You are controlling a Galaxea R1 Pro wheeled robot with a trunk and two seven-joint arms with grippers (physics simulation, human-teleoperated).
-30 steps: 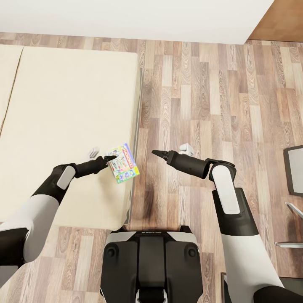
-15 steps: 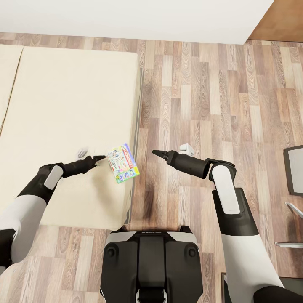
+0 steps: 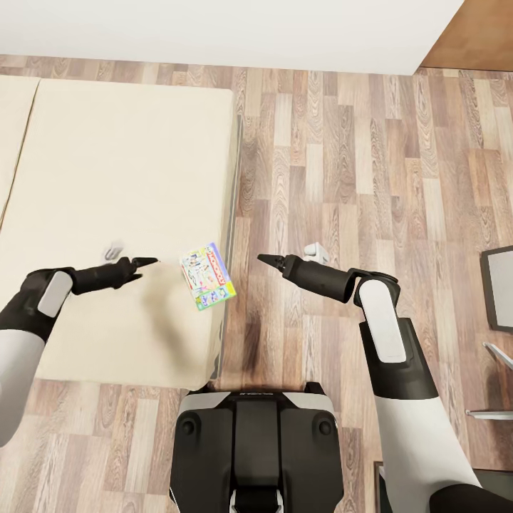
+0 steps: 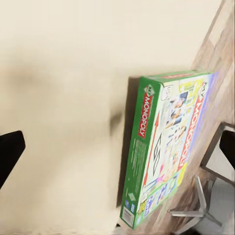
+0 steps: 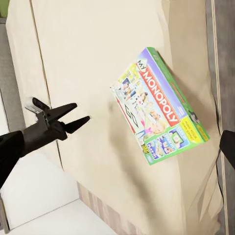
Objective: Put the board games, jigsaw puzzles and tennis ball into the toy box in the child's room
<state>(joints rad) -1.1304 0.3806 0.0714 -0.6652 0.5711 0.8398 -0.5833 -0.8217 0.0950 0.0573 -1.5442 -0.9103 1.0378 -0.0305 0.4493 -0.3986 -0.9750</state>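
Observation:
A colourful Monopoly board game [image 3: 206, 276] lies flat on the cream bed [image 3: 107, 178], close to the bed's right edge. My left gripper [image 3: 148, 262] hovers over the bed to the left of the game, a short gap away, open and holding nothing. The right wrist view shows the same gripper [image 5: 81, 113] with its fingers spread beside the game [image 5: 159, 110]. In the left wrist view the green box [image 4: 166, 147] sits ahead between the jaws. My right gripper [image 3: 263, 259] hangs over the wooden floor to the right of the bed, open and empty.
Wooden floor [image 3: 356, 157] runs right of the bed up to a white wall [image 3: 214, 28]. At the right edge stands a dark-framed object [image 3: 500, 285], with metal legs [image 3: 491, 413] below it. My base [image 3: 253, 449] sits at the bed's near corner.
My left gripper has pulled back leftward from the board game, which it was touching a second ago. The game and my right arm have stayed put.

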